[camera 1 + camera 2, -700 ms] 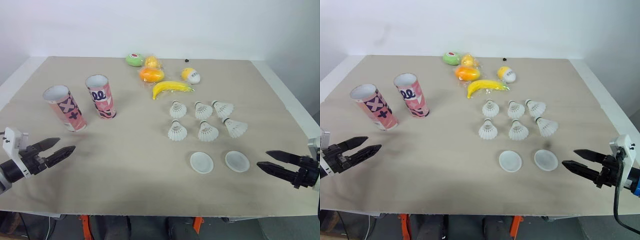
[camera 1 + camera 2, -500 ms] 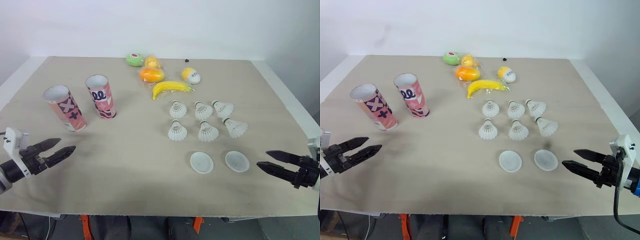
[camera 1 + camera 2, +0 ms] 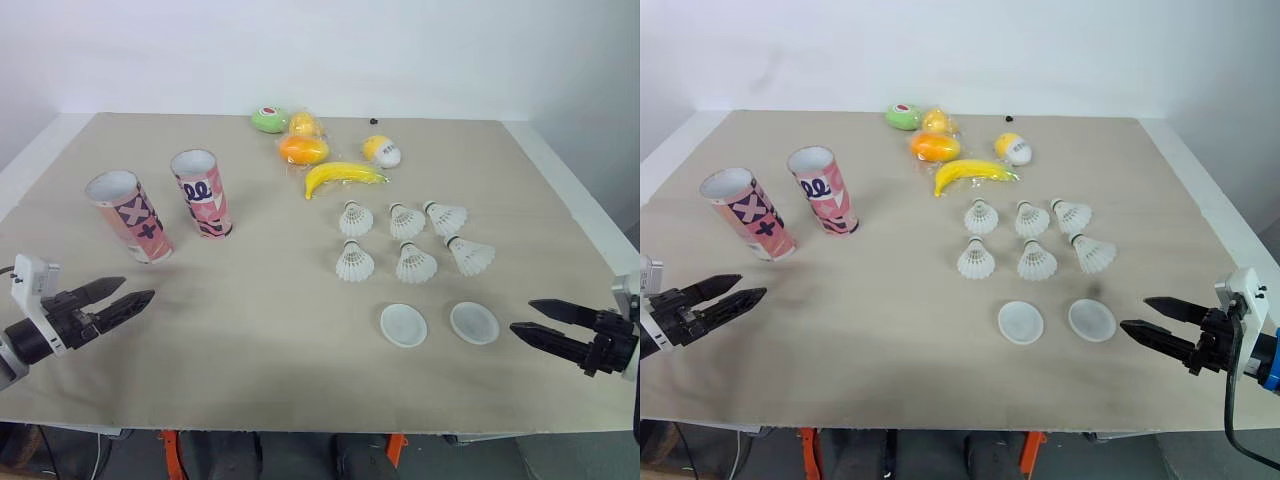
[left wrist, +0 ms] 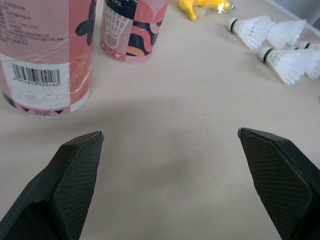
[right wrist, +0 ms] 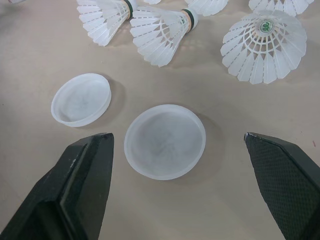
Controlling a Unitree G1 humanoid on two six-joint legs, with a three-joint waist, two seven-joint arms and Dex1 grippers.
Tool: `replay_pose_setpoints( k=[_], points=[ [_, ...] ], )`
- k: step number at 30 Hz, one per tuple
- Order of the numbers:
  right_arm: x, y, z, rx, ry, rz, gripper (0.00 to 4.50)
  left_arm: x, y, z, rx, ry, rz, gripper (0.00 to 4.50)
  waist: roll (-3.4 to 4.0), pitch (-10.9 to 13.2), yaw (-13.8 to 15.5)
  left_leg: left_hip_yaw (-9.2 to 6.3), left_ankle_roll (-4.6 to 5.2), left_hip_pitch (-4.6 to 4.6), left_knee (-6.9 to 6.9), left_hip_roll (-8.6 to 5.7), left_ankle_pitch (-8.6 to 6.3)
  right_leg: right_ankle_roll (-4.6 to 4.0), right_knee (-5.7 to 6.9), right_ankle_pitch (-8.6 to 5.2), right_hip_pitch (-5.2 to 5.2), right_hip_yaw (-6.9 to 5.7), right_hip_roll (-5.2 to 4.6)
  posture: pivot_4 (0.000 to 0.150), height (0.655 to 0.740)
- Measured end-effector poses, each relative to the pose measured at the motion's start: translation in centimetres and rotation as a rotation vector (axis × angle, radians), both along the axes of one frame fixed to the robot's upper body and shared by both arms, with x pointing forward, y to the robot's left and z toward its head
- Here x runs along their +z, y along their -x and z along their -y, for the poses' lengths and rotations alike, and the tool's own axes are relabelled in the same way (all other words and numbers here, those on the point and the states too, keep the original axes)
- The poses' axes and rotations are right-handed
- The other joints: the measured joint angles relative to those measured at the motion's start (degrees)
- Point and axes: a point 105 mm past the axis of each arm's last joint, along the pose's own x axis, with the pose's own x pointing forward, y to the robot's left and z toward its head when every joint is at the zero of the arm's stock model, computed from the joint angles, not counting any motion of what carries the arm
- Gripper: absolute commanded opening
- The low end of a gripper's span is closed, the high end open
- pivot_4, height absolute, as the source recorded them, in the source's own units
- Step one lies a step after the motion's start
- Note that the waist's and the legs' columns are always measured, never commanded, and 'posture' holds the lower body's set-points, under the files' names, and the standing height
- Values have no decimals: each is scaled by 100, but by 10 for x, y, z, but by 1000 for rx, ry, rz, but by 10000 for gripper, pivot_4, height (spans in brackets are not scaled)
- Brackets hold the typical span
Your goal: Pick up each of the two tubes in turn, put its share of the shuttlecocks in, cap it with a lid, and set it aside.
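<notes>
Left gripper [image 3: 137, 289] and right gripper [image 3: 521, 316] stand spread, empty. Nearer tube [image 3: 130, 218] — likely light, crushable cardboard — wants a gentle mid-body grip.

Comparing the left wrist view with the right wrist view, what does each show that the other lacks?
Left wrist view: the barcoded tube, the second pink tube and the banana. Right wrist view: the centred lid and the other lid. Both: white shuttlecocks on the beige table, beyond an open gripper: left gripper, right gripper.
</notes>
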Motion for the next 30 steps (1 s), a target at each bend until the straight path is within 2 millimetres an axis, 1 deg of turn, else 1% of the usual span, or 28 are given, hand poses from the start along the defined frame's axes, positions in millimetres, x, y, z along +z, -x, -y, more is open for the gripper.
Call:
replay_pose_setpoints(
  k=[4, 5, 7, 8, 9, 10, 11, 12, 13, 14, 15, 17, 19, 20, 22, 25, 26, 27, 30],
  points=[
    [0, -2, -4, 16, -5, 4, 44663, 0, 0, 0, 0, 7, -2, 45000, 0, 0, 0, 0, 0, 0, 0, 0, 0, 0, 0, 0, 0, 0, 0, 1500, 7400],
    [4, -3, -16, 58, -12, 26, 44663, 1, 0, 1, -5, 33, -8, 45000, 0, 0, 0, 0, 0, 0, 0, 0, 0, 0, 0, 0, 0, 0, 0, 1500, 7400],
    [10, -4, -25, 95, -12, 48, 44663, 3, -2, 2, -12, 62, -4, 45000, 0, 0, 1, -1, 0, 0, 0, 1, 0, 0, 1, 0, 1, -1, 2, 1500, 7400],
    [13, -4, -32, 122, -15, 61, 44663, 7, -6, -1, -1, 97, 11, 45000, 0, 0, 1, -1, 0, 1, 0, 1, 0, 0, 2, 1, 0, -1, 3, 1500, 7400],
    [16, -4, -43, 162, -26, 77, 44663, 13, -13, -7, 36, 125, 63, 45000, 0, -1, 2, -3, 1, 1, 0, 2, 1, -1, 3, 3, 1, -2, 7, 1500, 7400],
    [18, -5, -59, 213, -48, 90, 44663, 18, -20, -17, 96, 117, 127, 45000, -3, -3, 3, -6, 1, 3, 1, 4, 1, -2, 4, 4, 8, -4, 11, 1500, 7400],
    [18, -4, -69, 244, -64, 96, 44663, 19, -22, -21, 124, 105, 154, 45000, -4, -4, 4, -7, 0, 3, 1, 4, 1, -3, 4, 5, 9, -3, 13, 1500, 7400],
    [16, 0, -95, 329, -98, 90, 44663, 14, -22, -26, 156, 55, 183, 45000, -5, -4, -12, -1, -5, 2, 0, 4, -3, 4, 3, 4, 9, 6, 11, 1500, 7400],
    [15, 2, -101, 351, -108, 86, 44663, 12, -21, -26, 157, 44, 182, 45000, -5, -3, -8, -1, -6, -1, 0, 3, -4, 9, 3, 4, 9, 5, 10, 1500, 7400],
    [21, 0, -113, 378, -128, 110, 44663, 8, -19, -28, 159, 16, 189, 45000, -7, -3, -5, 0, -6, -3, 0, 3, -6, 11, 2, 2, 8, 5, 8, 1500, 7400],
    [21, 0, -114, 380, -130, 113, 44663, 8, -19, -28, 159, 16, 189, 45000, -7, -3, -5, 0, -6, -3, 0, 3, -6, 11, 2, 2, 8, 5, 8, 1500, 7400],
    [41, -2, -142, 463, -183, 198, 44663, 4, -20, -24, 153, 26, 210, 45000, -7, -3, 1, -2, -6, -3, 0, 7, -5, 5, 3, 3, 7, 2, 12, 1500, 7400],
    [49, -6, -154, 485, -213, 237, 44663, 1, -21, -26, 165, 28, 210, 45000, -21, -10, 1, -4, -6, 0, 1, 12, -5, -1, 3, 4, 8, 0, 17, 1500, 7400],
    [53, -9, -161, 496, -229, 260, 44663, 1, -23, -27, 174, 30, 213, 45000, -23, -11, 1, -4, -6, 0, 3, 14, -5, -4, 3, 7, 7, 0, 20, 1500, 7400],
    [59, -12, -183, 553, -254, 290, 44663, 1, -31, -28, 198, 28, 232, 45000, -26, -12, 8, -5, -4, 0, 3, 14, -1, -3, 3, 10, 7, 0, 19, 1500, 7400],
    [56, -13, -192, 565, -239, 287, 44663, -2, -36, -33, 224, 35, 231, 45000, -31, -16, 15, -4, -4, -2, 3, 12, -1, -1, 2, 6, 8, 0, 17, 1500, 7400],
    [55, -17, -197, 565, -219, 293, 44663, -4, -41, -37, 245, 45, 226, 45000, -31, -16, 15, -3, -4, -2, 3, 13, -1, -2, 2, 8, 5, 0, 18, 1500, 7400],
    [50, -21, -209, 575, -177, 306, 44663, -7, -51, -39, 263, 52, 219, 45000, -34, -17, 16, -6, -4, -6, 2, 16, 0, -3, 3, 13, 1, -2, 24, 1500, 7400],
    [44, -26, -214, 550, -146, 315, 44663, -15, -61, -34, 242, 44, 196, 45000, -36, -19, 13, -5, -6, -12, -1, 15, -2, 12, 3, 19, 0, -2, 24, 1500, 7400]
  ],
)
